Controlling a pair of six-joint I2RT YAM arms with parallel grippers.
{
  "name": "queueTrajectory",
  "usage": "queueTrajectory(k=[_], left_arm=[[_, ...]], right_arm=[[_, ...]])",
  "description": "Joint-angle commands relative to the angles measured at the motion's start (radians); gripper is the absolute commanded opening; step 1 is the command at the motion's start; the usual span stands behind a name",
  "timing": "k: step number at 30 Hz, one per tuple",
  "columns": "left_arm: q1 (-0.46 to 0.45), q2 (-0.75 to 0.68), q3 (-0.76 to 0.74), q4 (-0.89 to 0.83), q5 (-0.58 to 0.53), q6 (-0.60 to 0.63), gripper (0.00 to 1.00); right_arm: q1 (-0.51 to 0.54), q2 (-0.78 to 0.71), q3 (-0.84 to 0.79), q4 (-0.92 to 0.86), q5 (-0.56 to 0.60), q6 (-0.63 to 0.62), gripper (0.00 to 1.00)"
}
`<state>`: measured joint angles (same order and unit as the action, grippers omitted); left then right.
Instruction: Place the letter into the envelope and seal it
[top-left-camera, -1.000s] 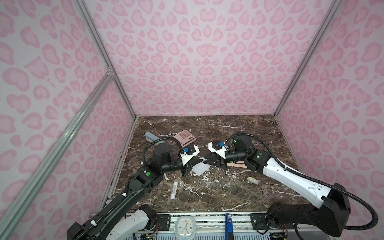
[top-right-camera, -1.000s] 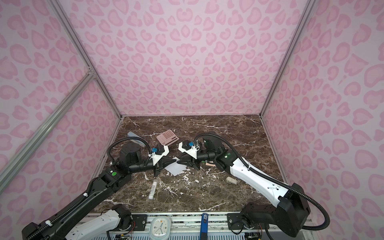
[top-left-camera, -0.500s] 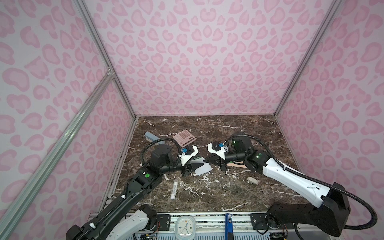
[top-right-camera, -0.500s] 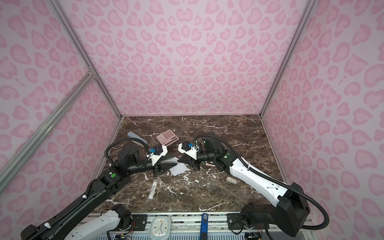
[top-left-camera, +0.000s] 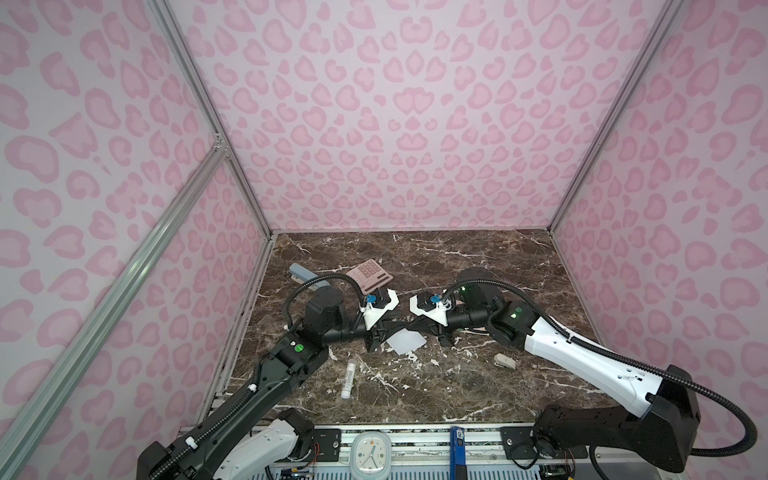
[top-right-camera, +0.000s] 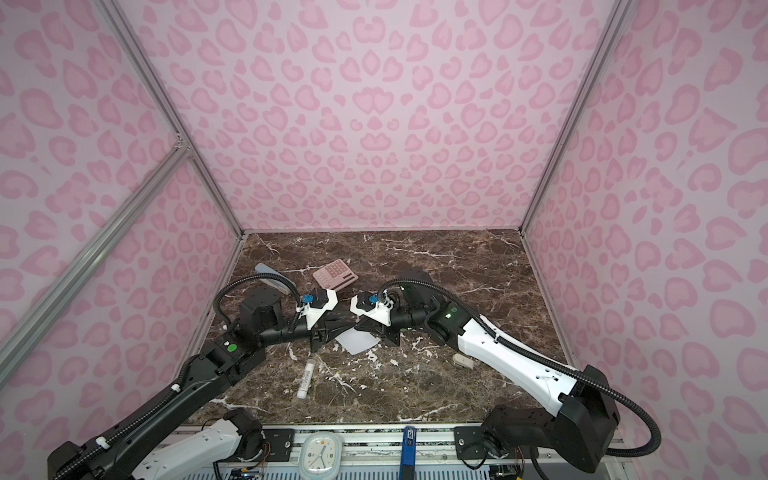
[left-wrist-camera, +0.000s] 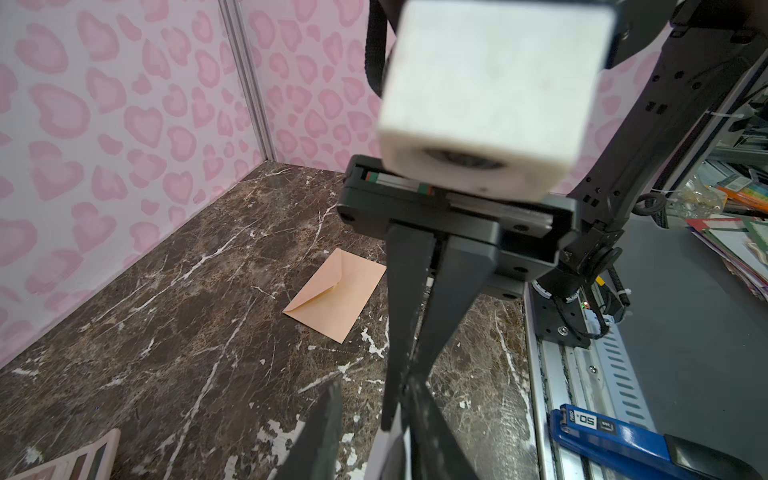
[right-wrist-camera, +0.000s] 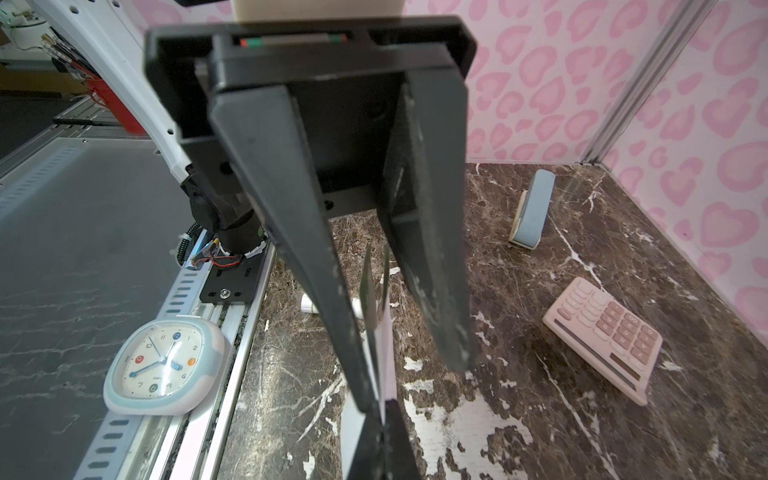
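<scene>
I find the right gripper (left-wrist-camera: 405, 380) with jaws clenched on the letter (top-left-camera: 406, 341), which is held edge-up above the middle of the counter (top-left-camera: 415, 395). The left gripper (right-wrist-camera: 409, 384) has its jaws released, one on either side of the sheet. The envelope (left-wrist-camera: 336, 297) lies flat to the right.

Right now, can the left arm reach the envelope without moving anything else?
Probably not. The envelope lies flat beyond the right gripper, which is shut on the letter and stands between it and the left gripper.
</scene>
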<state>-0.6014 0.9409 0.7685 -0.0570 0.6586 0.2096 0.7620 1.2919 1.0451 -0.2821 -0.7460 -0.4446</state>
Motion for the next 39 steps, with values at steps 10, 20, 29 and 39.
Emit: queueTrajectory(k=[10,20,29,39], left_arm=[[0.002,0.021,0.038,-0.079,0.049,0.028,0.27],[0.002,0.029,0.043,-0.096,0.032,0.046,0.05],[0.002,0.013,0.035,-0.080,0.030,0.046,0.04],[0.002,0.010,0.043,-0.109,0.029,0.068,0.04]], right_arm=[[0.000,-0.006,-0.001,0.003,0.020,-0.016,0.00],[0.001,-0.008,0.001,-0.005,0.022,-0.019,0.00],[0.001,-0.004,0.000,0.026,-0.029,0.003,0.29],[0.000,0.025,0.027,0.027,-0.058,0.010,0.13]])
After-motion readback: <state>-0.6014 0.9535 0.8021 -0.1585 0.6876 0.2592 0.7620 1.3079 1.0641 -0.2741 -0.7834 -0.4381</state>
